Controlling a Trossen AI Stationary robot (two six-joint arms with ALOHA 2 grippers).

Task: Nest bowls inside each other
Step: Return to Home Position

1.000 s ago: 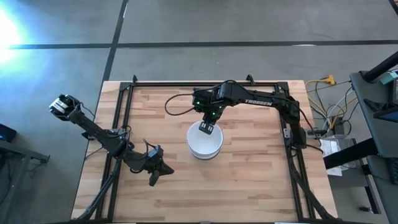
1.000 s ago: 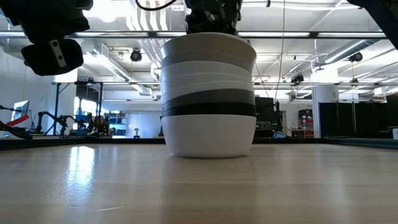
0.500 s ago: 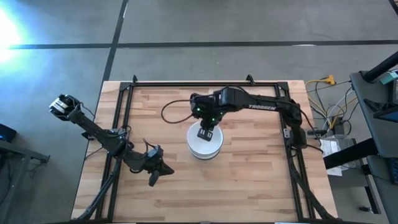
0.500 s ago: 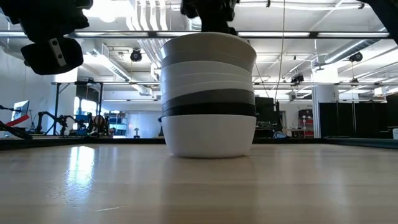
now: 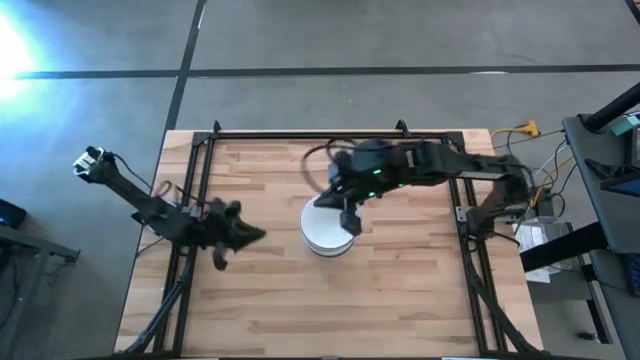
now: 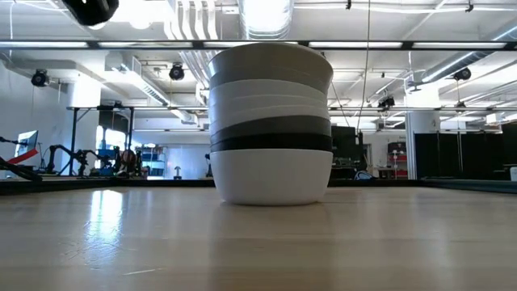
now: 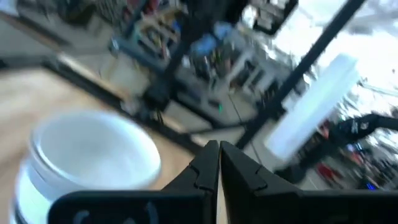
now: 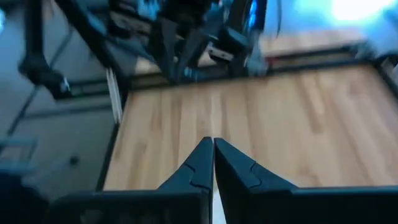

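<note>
You see the bowls (image 5: 322, 238) nested in one stack at mid-table (image 5: 400, 290), white on top. The right gripper (image 5: 351, 224) hangs above its rim, fingers pinched together and empty. The left gripper (image 5: 255, 234), nearby, is likewise.

No readable text, label, brand, number or sign in view, any marking on the right arm (image 5: 440, 165) blurred past reading, nothing legible on the stacked bowls (image 6: 271, 121) beneath the right gripper (image 5: 350, 222)

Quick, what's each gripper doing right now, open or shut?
Left gripper: shut, empty, left of the bowl stack.
Right gripper: shut, empty, over the stack's edge.
</note>
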